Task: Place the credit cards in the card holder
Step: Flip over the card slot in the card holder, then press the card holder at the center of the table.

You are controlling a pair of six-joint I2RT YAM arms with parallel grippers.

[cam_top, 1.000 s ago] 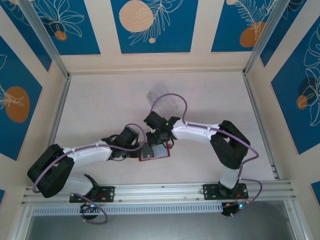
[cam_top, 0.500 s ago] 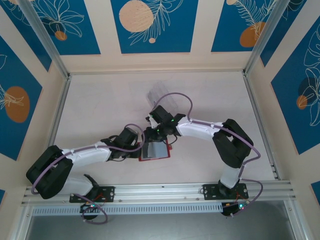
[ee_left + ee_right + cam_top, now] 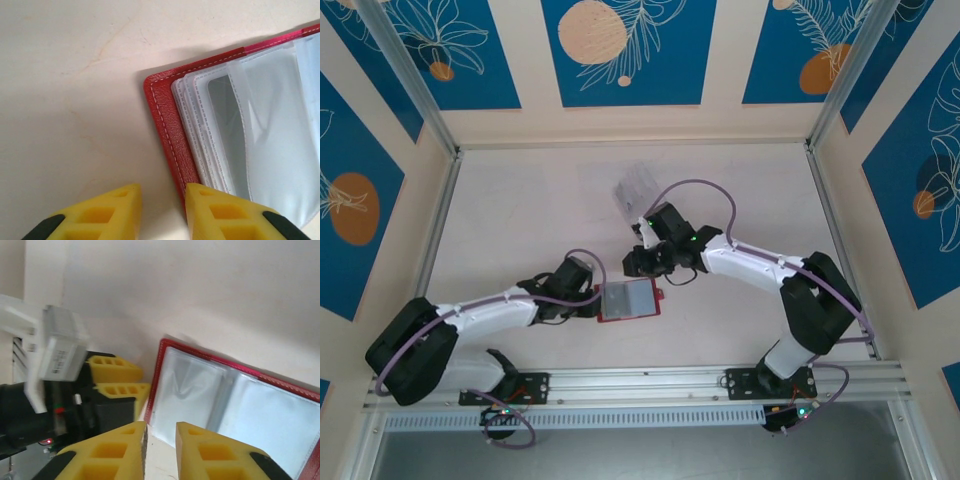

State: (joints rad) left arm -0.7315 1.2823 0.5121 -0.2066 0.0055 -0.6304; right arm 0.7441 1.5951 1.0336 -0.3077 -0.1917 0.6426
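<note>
Top external view: card holder (image 3: 628, 300) lies open on the table (image 3: 520, 220), left edge beside the left claw (image 3: 594, 303); right claw (image 3: 633, 264) hangs just beyond its far edge. Both claws slightly parted, empty.

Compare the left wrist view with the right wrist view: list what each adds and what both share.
Left wrist view: the open red leather-like wallet's stitched corner and stacked clear sleeves, close up. Right wrist view: both sleeve pages spread, plus the right arm's yellow fingers, slightly apart. Shared: the wallet, the left arm's yellow fingers at its edge, the pale table.
</note>
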